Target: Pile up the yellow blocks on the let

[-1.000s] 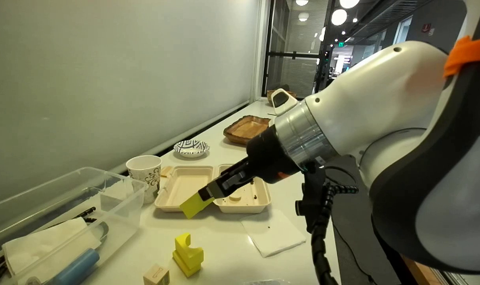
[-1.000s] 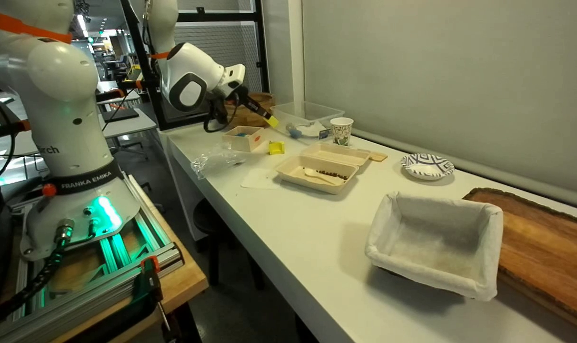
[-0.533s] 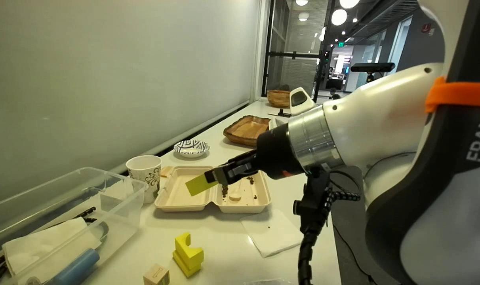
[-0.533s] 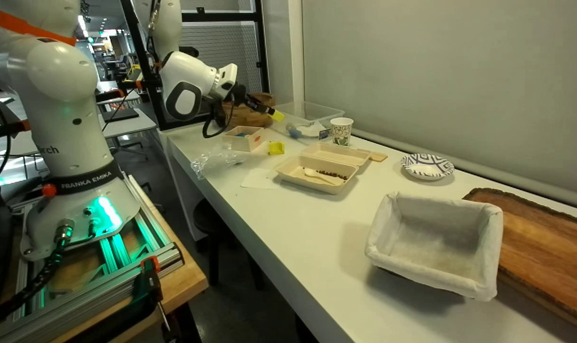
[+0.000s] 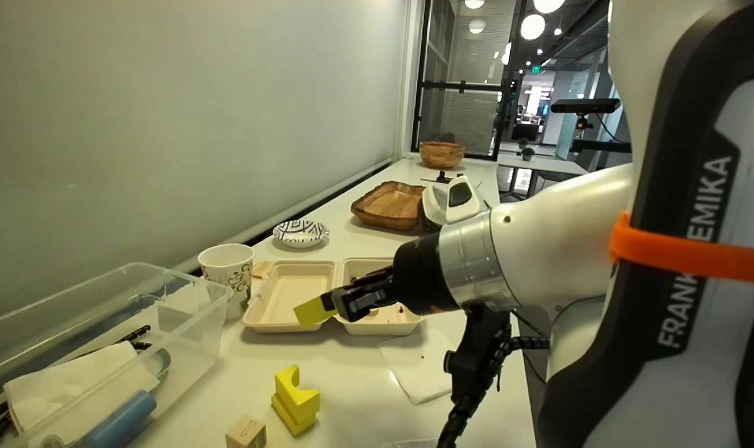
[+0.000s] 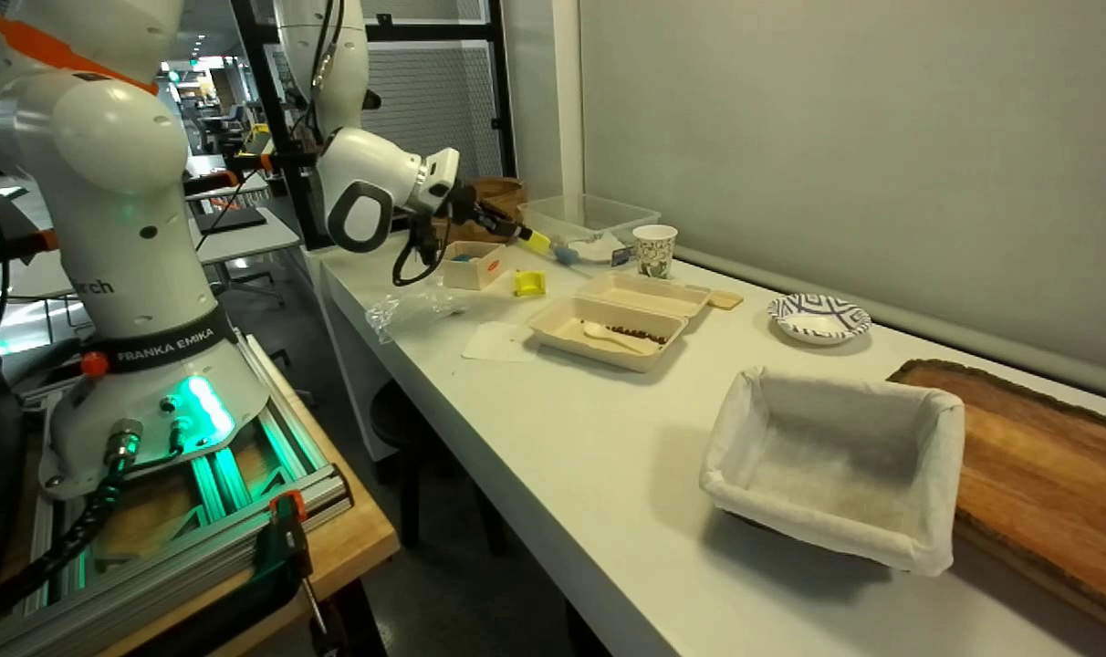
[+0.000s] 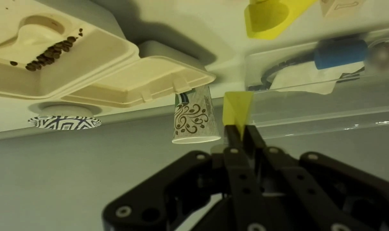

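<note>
"Two black fingertips (image 7: pixel 255 136), and how far apart do we find them?"

"Barely apart: our gripper (image 7: pixel 242 130) is pinched together on the held yellow block (image 5: pixel 313 311), which it has by one end. We see it tilted, up in the air, apart from the food box (image 5: pixel 380 326)."

"And the rest of our yellow blocks (image 6: pixel 529 284)?"

"We see two on the counter (image 6: pixel 553 438), near the food box: the notched yellow block (image 5: pixel 295 401) sits on the yellow slab (image 5: pixel 287 415), touching it. Just beside those two, farther from the food box, we spot the wooden cube (image 5: pixel 245 434)."

"What do we have by the food box itself?"

"Just beside its lid (image 5: pixel 296 292) we find the paper cup (image 5: pixel 226 274), upright, near the clear bin (image 5: pixel 190 351). Inside the food box we make out the spoon (image 7: pixel 30 38) and dark beans (image 7: pixel 51 54). The napkin (image 5: pixel 417 370) lies just beside the food box."

"And farther out?"

"On the side of the food box away from those two stacked blocks, we see the patterned bowl (image 5: pixel 300 234), then the wooden tray (image 5: pixel 389 205). The lined basket (image 6: pixel 836 465), on that same side, is well apart from the food box; whether it touches the wooden tray we cannot tell."
</note>
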`<action>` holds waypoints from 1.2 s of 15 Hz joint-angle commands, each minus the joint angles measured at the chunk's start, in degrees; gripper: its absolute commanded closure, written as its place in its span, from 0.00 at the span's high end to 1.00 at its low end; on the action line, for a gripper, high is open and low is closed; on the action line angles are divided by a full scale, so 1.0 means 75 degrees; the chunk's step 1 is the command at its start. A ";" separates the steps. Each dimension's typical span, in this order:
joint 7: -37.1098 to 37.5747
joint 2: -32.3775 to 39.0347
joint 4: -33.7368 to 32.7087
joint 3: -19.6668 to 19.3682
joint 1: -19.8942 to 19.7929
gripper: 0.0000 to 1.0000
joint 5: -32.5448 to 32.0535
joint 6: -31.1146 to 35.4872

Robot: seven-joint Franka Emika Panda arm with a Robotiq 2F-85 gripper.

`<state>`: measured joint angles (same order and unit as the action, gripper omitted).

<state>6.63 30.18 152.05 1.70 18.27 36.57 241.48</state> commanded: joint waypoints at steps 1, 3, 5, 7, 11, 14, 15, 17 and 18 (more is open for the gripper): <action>0.0382 0.0726 -0.0617 -0.0322 0.0424 0.02 0.0111 0.0250; 0.0459 0.1008 -0.0848 -0.0354 0.0547 0.02 0.0269 0.0250; 0.0538 0.1255 -0.1016 -0.0313 0.0620 0.02 0.0430 0.0250; 0.0537 0.1462 -0.1157 -0.0297 0.0748 0.02 0.0659 0.0251; 0.0637 0.1754 -0.1383 -0.0331 0.0956 0.02 0.0916 0.0251; 0.0727 0.1812 -0.1535 -0.0621 0.1343 0.02 0.1052 0.0135; 0.0737 0.1858 -0.1580 -0.0710 0.1456 0.02 0.1068 0.0189; 0.0760 0.1918 -0.1645 -0.0834 0.1643 0.02 0.1121 0.0190; 0.0735 0.1964 -0.1678 -0.0868 0.1708 0.02 0.1175 0.0190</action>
<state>10.80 42.49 141.06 -3.28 28.30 43.25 241.51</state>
